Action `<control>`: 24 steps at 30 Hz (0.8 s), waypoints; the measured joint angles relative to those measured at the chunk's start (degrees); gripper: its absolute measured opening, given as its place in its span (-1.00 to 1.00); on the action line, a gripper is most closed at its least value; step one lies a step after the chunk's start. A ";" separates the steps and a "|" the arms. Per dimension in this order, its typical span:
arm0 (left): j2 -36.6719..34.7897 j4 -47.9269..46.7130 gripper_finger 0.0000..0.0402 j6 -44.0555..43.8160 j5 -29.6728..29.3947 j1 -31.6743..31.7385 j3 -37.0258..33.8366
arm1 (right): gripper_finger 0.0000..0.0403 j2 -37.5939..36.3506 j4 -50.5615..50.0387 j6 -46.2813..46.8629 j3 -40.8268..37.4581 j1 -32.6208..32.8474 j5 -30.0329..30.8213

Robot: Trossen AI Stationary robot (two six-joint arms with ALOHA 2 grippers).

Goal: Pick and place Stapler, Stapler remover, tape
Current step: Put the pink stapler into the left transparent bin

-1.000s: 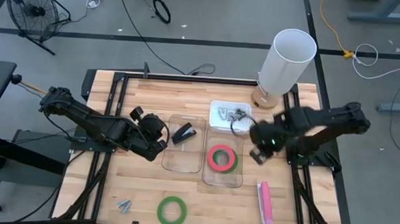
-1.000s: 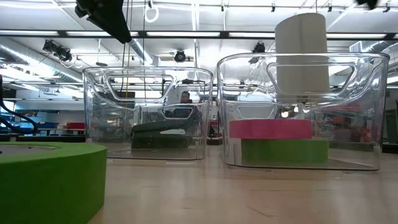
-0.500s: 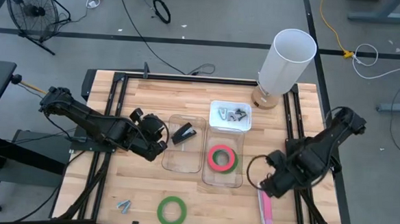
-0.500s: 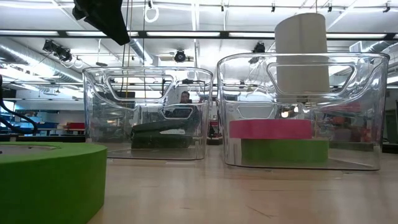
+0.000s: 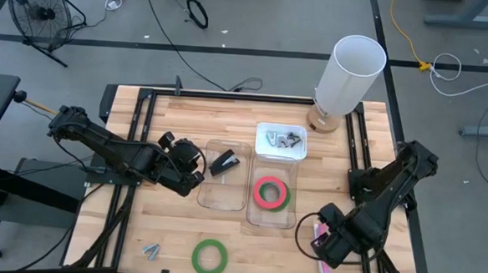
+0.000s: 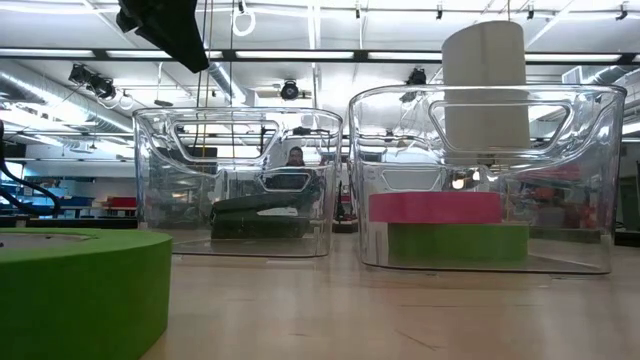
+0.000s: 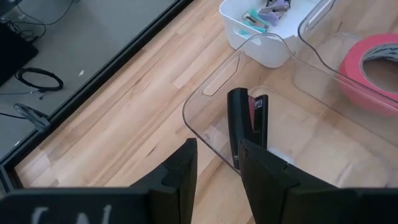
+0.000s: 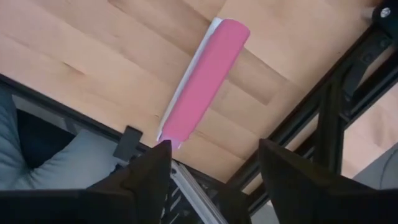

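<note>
A pink stapler (image 8: 205, 81) lies flat on the table near its front right corner (image 5: 324, 264). My right gripper (image 8: 214, 171) hovers open above it, one finger on each side and clear of it. A black stapler (image 7: 247, 127) lies in the left clear bin (image 5: 224, 198). My left gripper (image 7: 217, 168) hangs open just left of that bin, holding nothing. In the right clear bin (image 5: 271, 217) a red-pink tape (image 5: 271, 192) sits on a green one (image 6: 458, 243). Another green tape (image 5: 209, 256) lies flat near the front edge. Staple removers (image 5: 281, 139) fill a white tray (image 5: 264, 153).
A tall white cylinder (image 5: 348, 75) stands at the far right of the table. A small metal staple remover (image 5: 151, 250) lies near the front left corner. Black frame rails (image 8: 323, 124) run along the table's sides. Bare wood lies between the bins and the front edge.
My right gripper has swung from beside the white tray toward the table's near edge. It now hangs over the pink stapler. My left arm and all the objects have stayed put.
</note>
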 joint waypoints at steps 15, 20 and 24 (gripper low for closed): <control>0.00 0.00 -0.39 0.07 -0.11 0.00 0.00 | 0.34 8.69 0.38 3.24 -0.02 4.41 3.42; 0.00 0.02 -0.39 0.05 -0.11 0.00 0.00 | 0.34 11.29 0.39 3.76 -0.04 5.96 4.20; 0.00 0.04 -0.39 -0.06 -0.11 0.00 0.00 | 0.34 12.76 0.36 5.25 -0.04 6.96 4.99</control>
